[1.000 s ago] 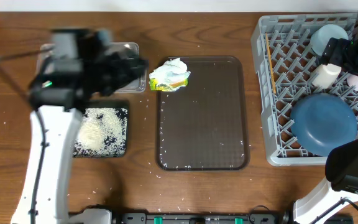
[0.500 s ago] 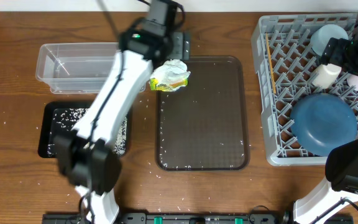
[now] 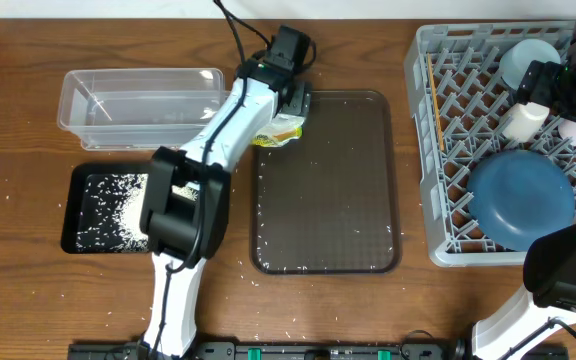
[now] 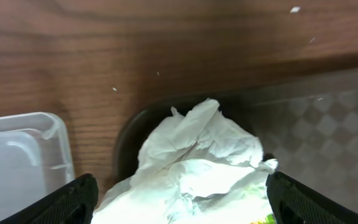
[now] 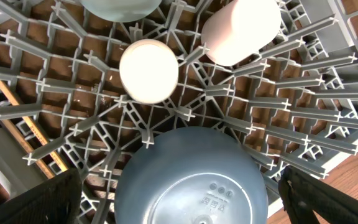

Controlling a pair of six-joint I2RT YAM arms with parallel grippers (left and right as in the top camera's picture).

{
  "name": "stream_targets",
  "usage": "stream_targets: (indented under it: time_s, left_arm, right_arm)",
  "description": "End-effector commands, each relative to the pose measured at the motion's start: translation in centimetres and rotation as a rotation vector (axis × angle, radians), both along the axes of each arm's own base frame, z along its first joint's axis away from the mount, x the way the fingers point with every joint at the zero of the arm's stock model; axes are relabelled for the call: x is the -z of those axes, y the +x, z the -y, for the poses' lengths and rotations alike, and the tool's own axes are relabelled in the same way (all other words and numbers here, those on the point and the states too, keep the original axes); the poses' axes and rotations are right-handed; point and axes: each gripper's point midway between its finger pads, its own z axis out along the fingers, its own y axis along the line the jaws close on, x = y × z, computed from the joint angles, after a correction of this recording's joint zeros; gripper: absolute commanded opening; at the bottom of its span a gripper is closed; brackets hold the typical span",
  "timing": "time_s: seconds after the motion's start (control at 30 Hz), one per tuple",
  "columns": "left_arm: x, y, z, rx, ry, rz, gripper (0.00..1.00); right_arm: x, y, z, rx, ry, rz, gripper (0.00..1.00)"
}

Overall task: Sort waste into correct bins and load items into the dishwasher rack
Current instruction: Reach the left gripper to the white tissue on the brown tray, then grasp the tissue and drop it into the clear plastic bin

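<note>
Finding 1, change. Half a second ago the left arm was swinging right across the clear tub (image 3: 138,100); a second ago it was over the black tray (image 3: 73,235). It is now stretched to the far-left corner of the brown tray (image 3: 338,200), with the left gripper (image 4: 179,196) directly above the tissue (image 4: 197,155). The tissue has not shifted. The rice (image 3: 118,200) lies in the black tray. Judged from this, rice disposal is done and the tissue pick is beginning.

Finding 2, end effectors. The left gripper's fingers are spread wide to either side of the tissue, not yet closed on it. The right gripper (image 5: 185,199) is likewise spread and empty, hovering over the dishwasher rack (image 3: 448,200).

Finding 3, view differences. The overhead view hides most of the tissue under the arm; only the yellow-green wrapper (image 3: 280,133) shows. The left wrist view confirms the tissue sits on the tray corner. The right wrist view shows the white cup (image 5: 149,70), pink cup (image 5: 241,31) and dark-blue bowl (image 5: 191,180) seated among the pegs.
</note>
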Motion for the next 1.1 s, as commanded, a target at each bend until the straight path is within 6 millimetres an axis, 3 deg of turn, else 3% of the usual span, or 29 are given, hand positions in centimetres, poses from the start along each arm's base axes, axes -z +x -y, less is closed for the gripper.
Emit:
stream_targets:
  time_s: [0.0, 0.17, 0.23, 0.4, 0.67, 0.77, 0.9, 1.07]
  left_arm:
    - [1.0, 0.2, -0.5, 0.003, 0.038, -0.008, 0.89]
    - [2.3, -0.1, -0.5, 0.002, 0.046, -0.033, 0.88]
    - [2.9, -0.1, -0.5, 0.002, 0.05, -0.042, 0.83]
    - [4.5, -0.4, -0.7, 0.003, 0.06, -0.064, 0.79]
    - [4.6, -0.6, -0.6, 0.006, 0.063, -0.072, 0.26]
    - [3.4, -0.9, -0.4, -0.012, 0.049, -0.063, 0.2]
    - [-0.2, -1.0, 0.0, -0.042, 0.007, -0.014, 0.06]
    - [-5.3, -1.9, 0.0, -0.069, -0.037, 0.041, 0.06]
  right_arm:
    - [-0.5, -0.2, 0.2, 0.014, -0.007, 0.013, 0.99]
    - [-0.5, -0.2, 0.2, 0.014, -0.007, 0.013, 0.99]
    - [-0.5, -0.2, 0.2, 0.014, -0.007, 0.013, 0.99]
    - [-0.5, -0.2, 0.2, 0.014, -0.007, 0.013, 0.99]
    - [-0.5, -0.2, 0.2, 0.014, -0.007, 0.013, 0.99]
    - [-0.5, -0.2, 0.2, 0.014, -0.007, 0.013, 0.99]
    - [-0.5, -0.2, 0.2, 0.014, -0.007, 0.013, 0.99]
    - [-0.5, -0.2, 0.2, 0.014, -0.007, 0.013, 0.99]
